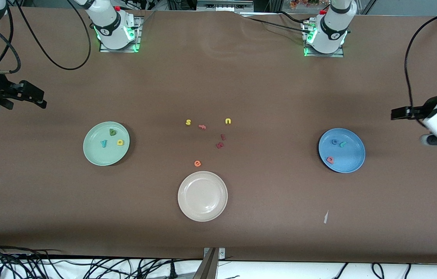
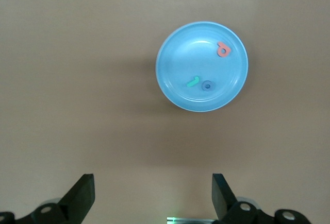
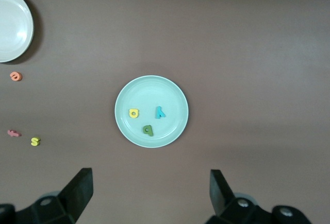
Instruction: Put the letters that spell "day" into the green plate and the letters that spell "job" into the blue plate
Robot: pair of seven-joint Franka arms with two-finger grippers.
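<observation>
The green plate point(image 1: 106, 143) sits toward the right arm's end of the table and holds the yellow letter point(image 1: 120, 142), the dark green letter point(image 1: 112, 132) and the teal "y" point(image 1: 104, 143). The blue plate point(image 1: 341, 150) sits toward the left arm's end and holds the "j" point(image 1: 343, 144), the "o" point(image 1: 334, 142) and the pink "b" point(image 1: 330, 159). The left gripper point(image 2: 153, 195) is up over the table beside the blue plate with its fingers spread wide and holding nothing, and the right gripper point(image 3: 150, 193) is up beside the green plate, spread wide and holding nothing too.
</observation>
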